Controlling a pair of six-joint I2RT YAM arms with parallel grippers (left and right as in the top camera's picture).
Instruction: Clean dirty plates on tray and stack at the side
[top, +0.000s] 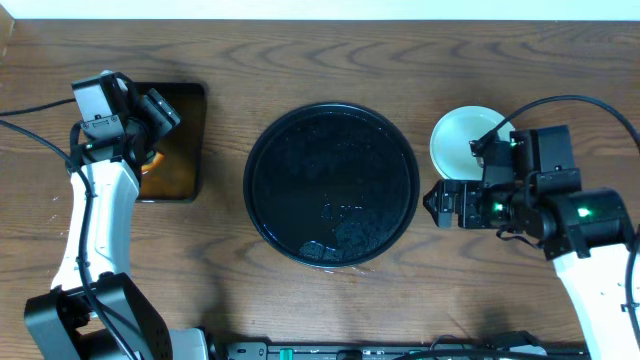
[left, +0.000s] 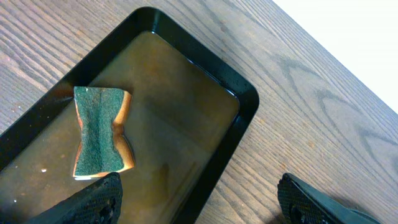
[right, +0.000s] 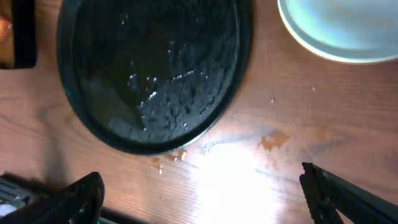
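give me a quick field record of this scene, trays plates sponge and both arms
round tray: large glossy black round tray, wet, no plates on it
plates: pale mint-green round plate on the table right of that tray; any plates beneath it cannot be told
sponge: green-topped orange sponge lying in the small rectangular black tray
left end effector: open, empty, above the rectangular tray
right end effector: open, empty, over the table near the plate
table: brown wooden table, orange-brown drips beside the round tray
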